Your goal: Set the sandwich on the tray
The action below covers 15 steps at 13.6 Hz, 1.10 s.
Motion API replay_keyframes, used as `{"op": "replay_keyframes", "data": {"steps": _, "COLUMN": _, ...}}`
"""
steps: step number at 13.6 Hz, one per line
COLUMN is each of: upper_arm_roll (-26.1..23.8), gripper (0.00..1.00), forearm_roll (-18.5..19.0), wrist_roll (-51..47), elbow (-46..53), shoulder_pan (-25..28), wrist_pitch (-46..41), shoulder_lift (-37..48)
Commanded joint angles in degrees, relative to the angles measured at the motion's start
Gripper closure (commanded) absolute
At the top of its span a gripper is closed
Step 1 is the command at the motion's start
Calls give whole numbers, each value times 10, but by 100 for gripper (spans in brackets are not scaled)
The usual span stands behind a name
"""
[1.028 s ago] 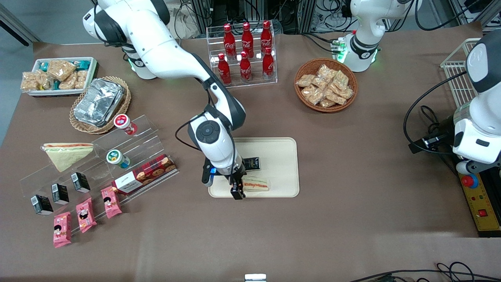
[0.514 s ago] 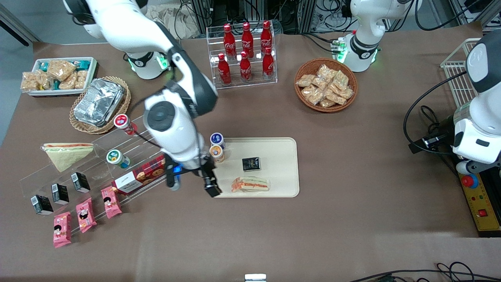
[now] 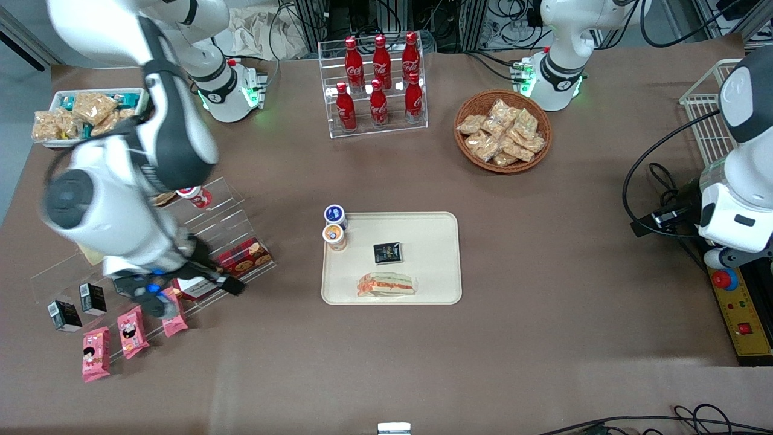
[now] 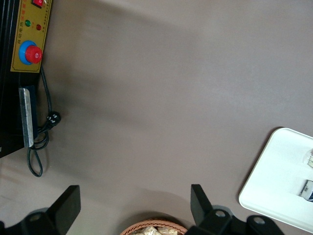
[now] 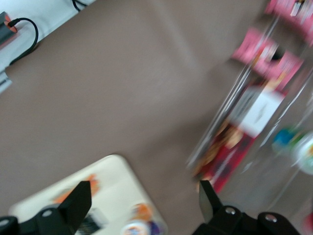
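Brown table (image 3: 543, 338) — sandwich (image 3: 386, 284) on tray (image 3: 435, 241), hand (image 3: 187, 290) open, empty.

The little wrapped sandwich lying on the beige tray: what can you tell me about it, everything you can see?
The small clear-wrapped wedge sandwich has pale bread and an orange-red filling face with a little green. It lies flat on the large beige plastic tray, by the rim nearest the front camera, nearer than the small black packet and apart from it. Nothing grips it: the right arm's gripper, fingers open, is over the clear display stand toward the working arm's end.
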<state>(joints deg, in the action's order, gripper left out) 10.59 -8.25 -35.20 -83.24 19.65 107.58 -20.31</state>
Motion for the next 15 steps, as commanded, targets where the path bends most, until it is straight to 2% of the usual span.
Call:
{"op": "replay_keyframes", "data": {"steps": 1, "upper_arm_roll": -9, "gripper": 2, "forearm_roll": 34, "wrist_roll": 172, "elbow": -84, "shoulder_pan": -52, "wrist_pitch": 0, "shoulder_lift": 87}}
{"op": "replay_keyframes", "data": {"steps": 5, "upper_arm_roll": -8, "gripper": 2, "forearm_roll": 72, "wrist_roll": 352, "elbow": -140, "shoulder_pan": -116, "wrist_pitch": -2, "shoulder_lift": 163}}
{"op": "replay_keyframes", "data": {"steps": 6, "upper_arm_roll": -8, "gripper": 2, "forearm_roll": 88, "wrist_roll": 377, "elbow": -167, "shoulder_pan": -124, "wrist_pitch": -2, "shoulder_lift": 191}}
{"op": "replay_keyframes", "data": {"steps": 7, "upper_arm_roll": -9, "gripper": 2, "forearm_roll": 127, "wrist_roll": 384, "elbow": -201, "shoulder_pan": -124, "wrist_pitch": 2, "shoulder_lift": 225}}
{"op": "replay_keyframes", "data": {"steps": 8, "upper_arm_roll": -9, "gripper": 2, "forearm_roll": 144, "wrist_roll": 385, "elbow": -231, "shoulder_pan": -124, "wrist_pitch": 7, "shoulder_lift": 255}}
{"op": "replay_keyframes", "data": {"steps": 10, "upper_arm_roll": -9, "gripper": 2, "forearm_roll": 145, "wrist_roll": 385, "elbow": -242, "shoulder_pan": -126, "wrist_pitch": -5, "shoulder_lift": 280}}
{"op": "replay_keyframes", "data": {"steps": 15, "upper_arm_roll": 1, "gripper": 2, "forearm_roll": 143, "wrist_roll": 377, "elbow": -222, "shoulder_pan": -129, "wrist_pitch": -13, "shoulder_lift": 275}}
